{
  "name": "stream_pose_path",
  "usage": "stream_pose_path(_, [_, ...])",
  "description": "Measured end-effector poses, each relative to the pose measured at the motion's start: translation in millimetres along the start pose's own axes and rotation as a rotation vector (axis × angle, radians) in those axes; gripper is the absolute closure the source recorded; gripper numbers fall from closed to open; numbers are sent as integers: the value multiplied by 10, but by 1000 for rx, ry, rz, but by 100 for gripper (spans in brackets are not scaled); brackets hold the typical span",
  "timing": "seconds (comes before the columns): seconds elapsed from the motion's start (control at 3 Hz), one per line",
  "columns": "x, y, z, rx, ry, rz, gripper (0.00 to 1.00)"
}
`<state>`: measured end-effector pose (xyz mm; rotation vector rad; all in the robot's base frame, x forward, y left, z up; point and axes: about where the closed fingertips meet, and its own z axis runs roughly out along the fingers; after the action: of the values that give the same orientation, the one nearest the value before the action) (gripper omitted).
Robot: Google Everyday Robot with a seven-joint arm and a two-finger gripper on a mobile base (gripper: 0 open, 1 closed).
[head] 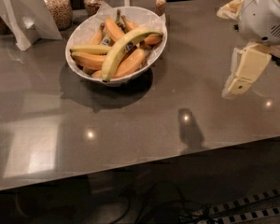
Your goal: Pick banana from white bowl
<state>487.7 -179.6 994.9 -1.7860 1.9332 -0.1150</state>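
The white bowl (85, 31) sits left of centre on the grey table (130, 125), heaped with orange-yellow fruit — one long, greenish-yellow banana (122, 51) lies diagonally on top. The gripper (245, 71) hangs at the right, well apart — it is wide open.

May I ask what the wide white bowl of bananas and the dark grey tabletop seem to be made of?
The wide white bowl looks like glazed ceramic or plastic: smooth, thin-rimmed, opaque. The dark grey tabletop seems polished stone or laminate, mirroring light spots. The cream gripper hangs above its right side.
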Motion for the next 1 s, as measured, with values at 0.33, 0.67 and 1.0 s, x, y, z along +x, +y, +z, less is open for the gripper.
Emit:
stream_pose_path(0.33, [-273, -302, 156, 51, -104, -92, 0])
stream_pose_path(0.67, [-599, -591, 341, 71, -200, -167, 0])
stream_pose_path(1.0, [-966, -800, 509, 63, -272, -234, 0])
